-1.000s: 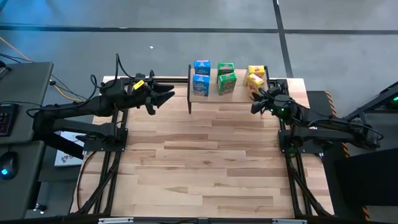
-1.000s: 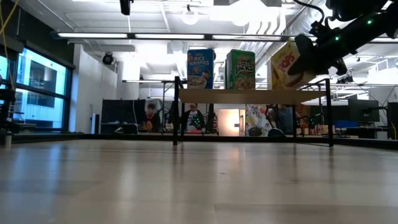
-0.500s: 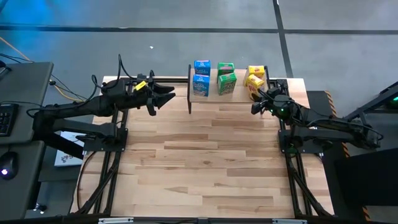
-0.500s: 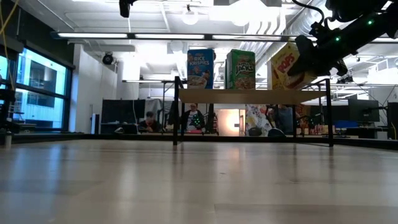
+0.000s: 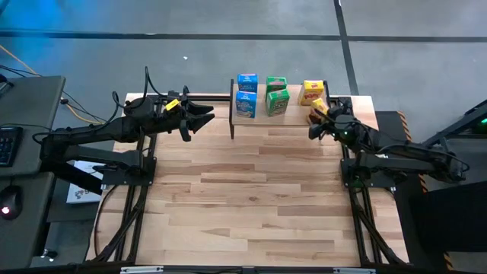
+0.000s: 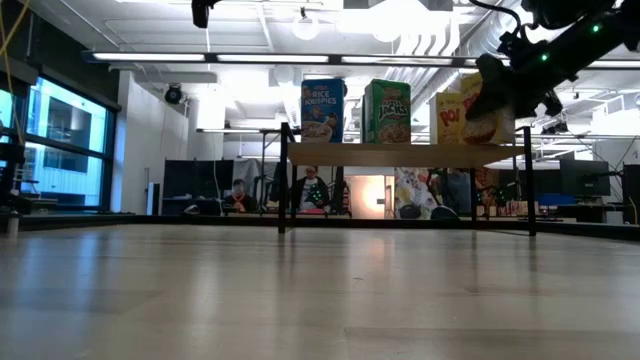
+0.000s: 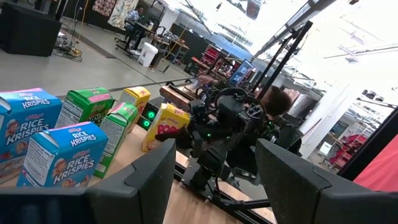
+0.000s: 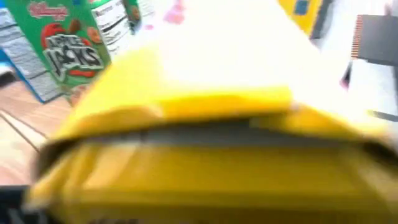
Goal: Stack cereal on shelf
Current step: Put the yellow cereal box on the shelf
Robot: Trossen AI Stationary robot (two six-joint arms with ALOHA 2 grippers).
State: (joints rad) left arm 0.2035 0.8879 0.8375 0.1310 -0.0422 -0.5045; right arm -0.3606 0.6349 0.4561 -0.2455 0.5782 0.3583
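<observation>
The shelf (image 5: 259,116) stands at the table's far edge. On it are two blue cereal boxes (image 5: 246,91), two green ones (image 5: 277,93) and a yellow one (image 5: 312,90), all standing on their bases. A second yellow box (image 6: 487,112) sits tilted at the shelf's right near corner, right in front of my right gripper (image 5: 321,122). In the right wrist view this box (image 8: 199,124) fills the picture, so whether it is held does not show. My left gripper (image 7: 214,158) hangs open and level to the left of the shelf, with nothing between its fingers.
Bare plank tabletop (image 5: 251,198) stretches from the shelf to the near edge. The shelf's black legs (image 6: 283,190) stand on the far part of the table. People and desks show in the room beyond the table.
The near yellow box has shifted toward the shelf's right near corner with my right gripper and is still tilted. This has uncovered the far yellow box, which stands upright behind it. My left gripper has kept still.
</observation>
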